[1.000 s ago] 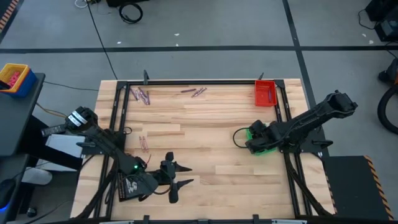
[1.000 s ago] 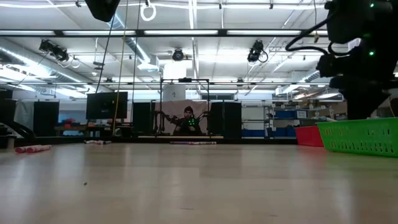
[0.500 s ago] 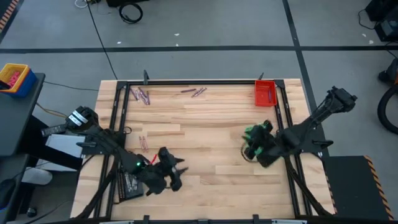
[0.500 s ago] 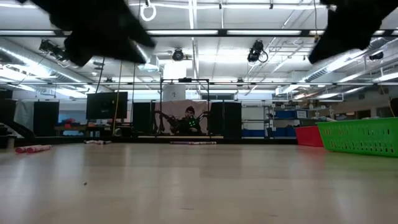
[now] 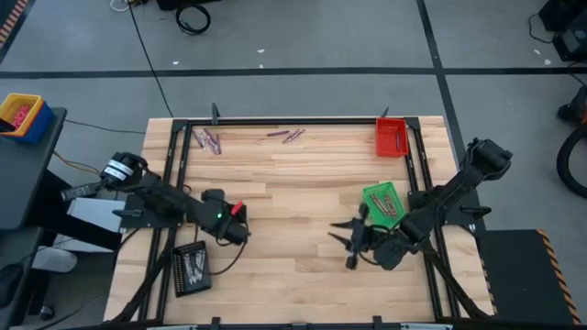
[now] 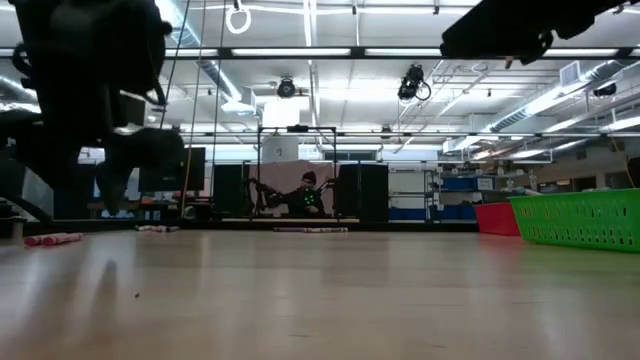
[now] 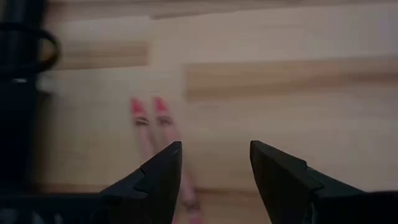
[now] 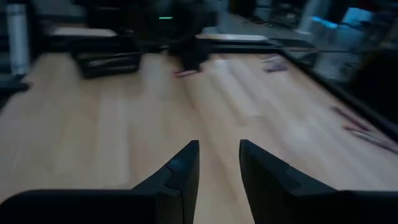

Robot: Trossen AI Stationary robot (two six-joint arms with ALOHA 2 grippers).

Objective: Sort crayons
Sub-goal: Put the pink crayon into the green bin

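A: Starting with the big things, what is lying on the wooden surface (image 5: 303,183)?

B: The green tray (image 5: 382,201) is sitting near the right edge, the red tray (image 5: 391,137) at the far right corner, and a black tray (image 5: 191,268) at the near left corner. The crayons are lying in small groups: two groups of three or more along the far edge, and a pair (image 7: 155,124) just ahead of the left hand (image 7: 213,165), showing in the left wrist view.

A: Which arm is standing closer to a crayon?

B: The left one, clearly. Its hand (image 5: 234,220) is hanging over the left part of the surface with fingers held moderately apart and nothing between them. The pair's long axes are running roughly along the direction the hand is pointing, pink tips away, and one crayon is passing partly under one finger (image 7: 158,174).

A: And the right?

B: The right hand (image 5: 344,243) is hovering near the middle, just in front of the green tray, fingers narrowly parted and empty, well apart from any crayon.

A: So the next move?

B: Probably the left hand shifting sideways to centre over one crayon.
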